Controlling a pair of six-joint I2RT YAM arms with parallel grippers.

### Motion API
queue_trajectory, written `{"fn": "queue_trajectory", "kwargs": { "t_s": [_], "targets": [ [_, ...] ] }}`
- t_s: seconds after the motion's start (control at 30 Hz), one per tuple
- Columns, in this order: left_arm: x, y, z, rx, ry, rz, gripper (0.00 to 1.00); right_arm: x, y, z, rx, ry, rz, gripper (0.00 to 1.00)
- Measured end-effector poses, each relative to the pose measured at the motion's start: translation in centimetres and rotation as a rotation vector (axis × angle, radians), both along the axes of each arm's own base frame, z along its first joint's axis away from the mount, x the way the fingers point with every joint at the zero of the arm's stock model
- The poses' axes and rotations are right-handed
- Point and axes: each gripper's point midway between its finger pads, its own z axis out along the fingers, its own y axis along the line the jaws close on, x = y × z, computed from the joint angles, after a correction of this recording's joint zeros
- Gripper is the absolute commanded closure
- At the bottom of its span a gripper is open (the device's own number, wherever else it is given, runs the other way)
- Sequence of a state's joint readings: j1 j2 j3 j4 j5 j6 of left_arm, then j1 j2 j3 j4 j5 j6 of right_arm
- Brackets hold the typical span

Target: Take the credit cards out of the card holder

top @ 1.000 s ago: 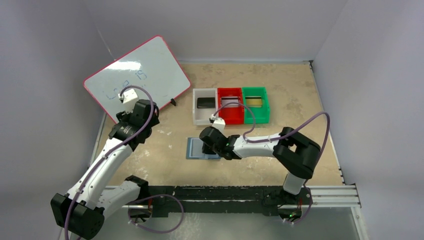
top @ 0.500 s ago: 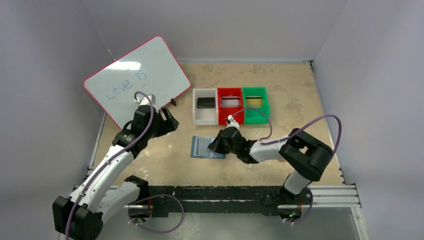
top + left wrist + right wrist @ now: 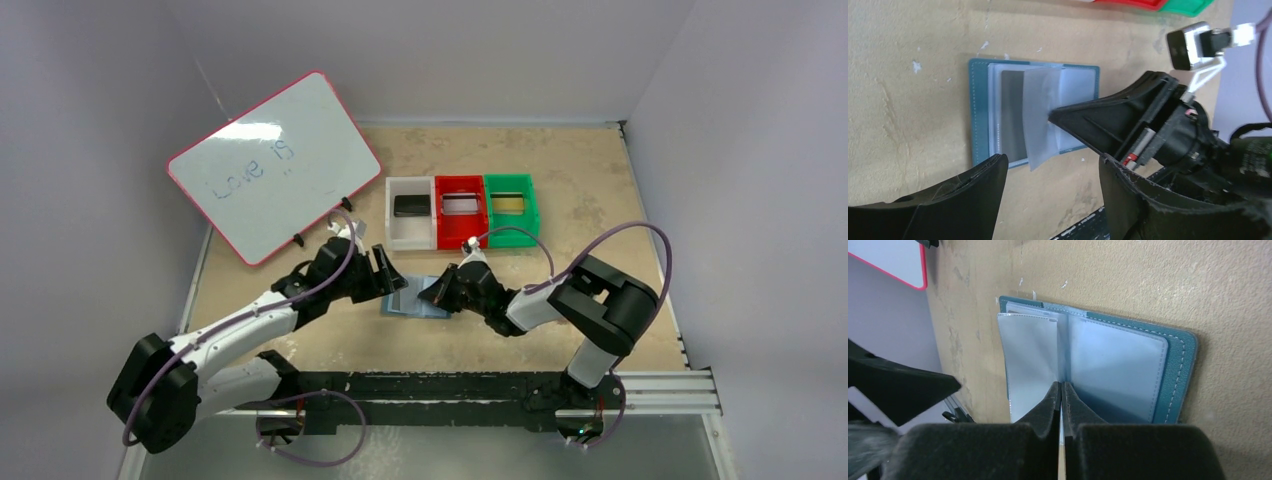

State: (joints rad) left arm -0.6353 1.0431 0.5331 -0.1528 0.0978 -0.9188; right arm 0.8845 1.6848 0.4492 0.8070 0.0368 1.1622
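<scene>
The slate-blue card holder lies open on the table, its cover's edge to the right in the right wrist view. My right gripper is shut on a thin clear inner pocket leaf and holds it up off the holder. Under that leaf a grey credit card shows in the left pocket. My left gripper hovers open just left of the holder, nothing between its fingers. Other credit cards lie in the bins: black, silvery, gold.
White, red and green bins stand in a row behind the holder. A pink-framed whiteboard leans at the back left. A metal rail runs along the near edge.
My left arm has swung from the whiteboard down to the holder's left side, jaws narrowing slightly. My right gripper has stayed at the holder, shut on the clear leaf.
</scene>
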Motion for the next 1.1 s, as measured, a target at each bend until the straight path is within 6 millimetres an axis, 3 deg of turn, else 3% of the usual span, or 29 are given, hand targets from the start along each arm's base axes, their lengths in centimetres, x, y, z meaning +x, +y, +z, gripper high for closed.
{"fn": "queue_trajectory", "kwargs": {
  "t_s": [0.13, 0.47, 1.1],
  "targets": [
    [-0.3, -0.3, -1.9, 0.012, 0.038, 0.024, 0.34, 0.0, 0.1, -0.1, 0.007, 0.006, -0.003, 1.0],
    [0.3, -1.6, -1.8, -0.016, 0.013, 0.028, 0.36, 0.3, 0.2, -0.2, 0.027, 0.014, -0.014, 1.0],
    [0.2, -2.8, -4.6, 0.037, 0.035, 0.036, 0.41, 0.3, 0.2, -0.2, 0.034, 0.024, -0.024, 1.0]
  ]
}}
